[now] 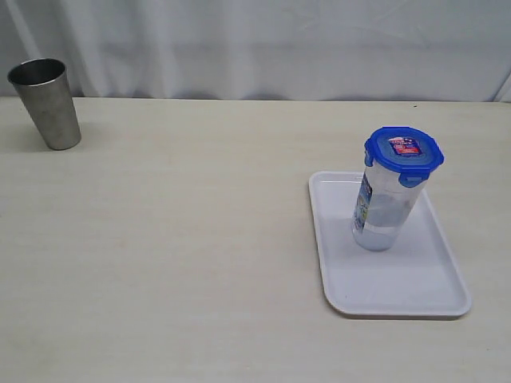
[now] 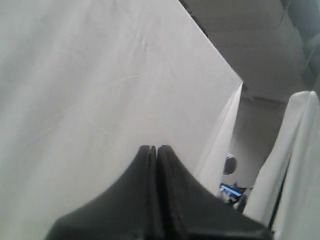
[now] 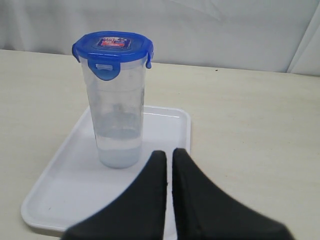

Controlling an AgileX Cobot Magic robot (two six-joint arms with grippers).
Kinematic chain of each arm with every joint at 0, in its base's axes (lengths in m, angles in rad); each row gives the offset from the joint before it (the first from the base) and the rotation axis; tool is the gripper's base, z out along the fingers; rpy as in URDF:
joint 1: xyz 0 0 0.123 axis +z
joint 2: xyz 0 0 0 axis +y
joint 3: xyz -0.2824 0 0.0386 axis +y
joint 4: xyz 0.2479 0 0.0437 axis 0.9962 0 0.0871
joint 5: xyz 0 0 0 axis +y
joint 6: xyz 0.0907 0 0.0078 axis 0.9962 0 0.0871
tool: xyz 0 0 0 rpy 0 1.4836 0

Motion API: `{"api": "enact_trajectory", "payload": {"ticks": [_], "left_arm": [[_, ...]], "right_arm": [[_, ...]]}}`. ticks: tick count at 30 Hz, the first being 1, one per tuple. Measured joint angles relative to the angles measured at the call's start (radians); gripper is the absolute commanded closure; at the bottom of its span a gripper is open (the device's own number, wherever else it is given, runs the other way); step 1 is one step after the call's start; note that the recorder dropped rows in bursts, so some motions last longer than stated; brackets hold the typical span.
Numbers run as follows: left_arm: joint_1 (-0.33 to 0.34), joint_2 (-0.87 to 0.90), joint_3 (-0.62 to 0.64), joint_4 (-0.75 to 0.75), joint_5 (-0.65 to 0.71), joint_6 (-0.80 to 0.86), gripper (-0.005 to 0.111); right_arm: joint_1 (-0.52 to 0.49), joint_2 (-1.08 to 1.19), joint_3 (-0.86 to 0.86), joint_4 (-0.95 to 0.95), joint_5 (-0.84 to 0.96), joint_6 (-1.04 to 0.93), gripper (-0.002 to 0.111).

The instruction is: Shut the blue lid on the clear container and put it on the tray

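The clear container (image 1: 386,211) stands upright on the white tray (image 1: 415,291), with the blue lid (image 1: 404,150) seated on its top. The right wrist view shows the same container (image 3: 118,115), lid (image 3: 113,46) and tray (image 3: 65,185). My right gripper (image 3: 169,154) is shut and holds nothing; it is held up short of the tray, a short way back from the container. My left gripper (image 2: 153,148) is shut and empty, pointing at a white curtain away from the table. Neither gripper shows in the exterior view.
A grey steel cup (image 1: 46,102) stands at the table's far left corner. A white curtain (image 1: 263,44) hangs behind the table. The light wooden tabletop (image 1: 176,239) stretches between the cup and the tray.
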Motion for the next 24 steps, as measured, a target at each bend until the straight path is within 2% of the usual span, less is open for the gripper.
{"api": "enact_trajectory", "payload": {"ticks": [5,8,11,13,17,24], "left_arm": [[0.0,0.0,0.0,-0.293,0.04,0.612,0.107],[0.0,0.0,0.0,-0.429,0.072,0.908,0.107],[0.0,0.0,0.0,-0.509,0.104,1.121,0.107],[0.0,0.0,0.0,-0.529,0.125,1.192,0.107],[0.016,0.0,0.0,-0.541,0.142,1.231,0.107],[0.114,-0.013,0.077,-0.545,0.097,1.261,0.107]], "right_arm": [[0.0,0.0,0.0,0.0,0.0,0.0,0.104],[0.0,0.0,0.0,0.0,0.0,0.0,0.104],[0.0,0.0,0.0,0.0,0.0,0.0,0.104],[0.0,0.0,0.0,0.0,0.0,0.0,0.104],[0.0,0.0,0.0,0.0,0.0,0.0,0.104],[0.0,0.0,0.0,0.0,0.0,0.0,0.104]]}}
